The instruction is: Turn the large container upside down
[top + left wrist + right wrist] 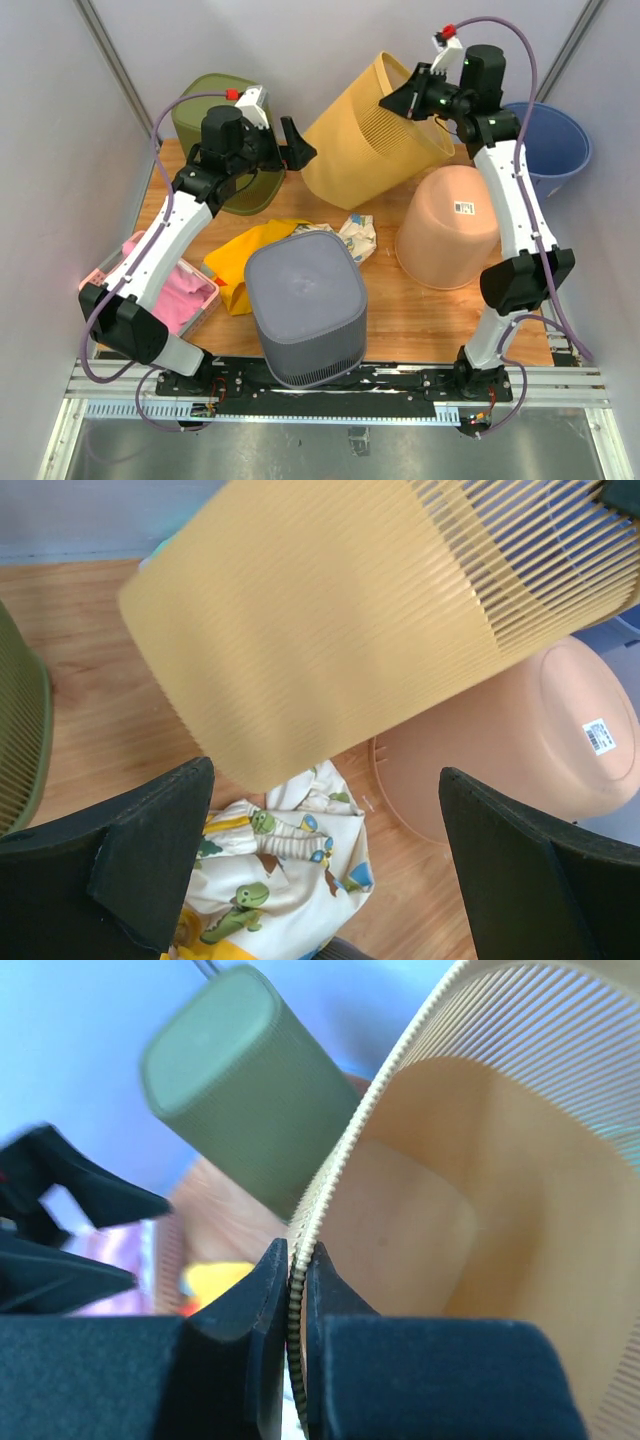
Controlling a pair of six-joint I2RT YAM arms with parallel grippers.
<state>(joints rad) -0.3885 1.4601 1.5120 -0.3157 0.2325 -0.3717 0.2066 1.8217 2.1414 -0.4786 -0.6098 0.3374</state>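
The large yellow slatted container is tilted in the air at the back of the table, its base down-left and its open mouth up-right. My right gripper is shut on its rim; the wrist view shows the ribbed rim pinched between my fingers, with the inside of the container to the right. My left gripper is open and empty, just left of the container's base. In the left wrist view the container fills the top, above the open jaws.
An upside-down grey bin stands at the front centre. An upside-down peach tub sits right, a blue bin behind it. An olive bin stands back left. Dinosaur-print cloth, yellow cloth and a pink basket lie nearby.
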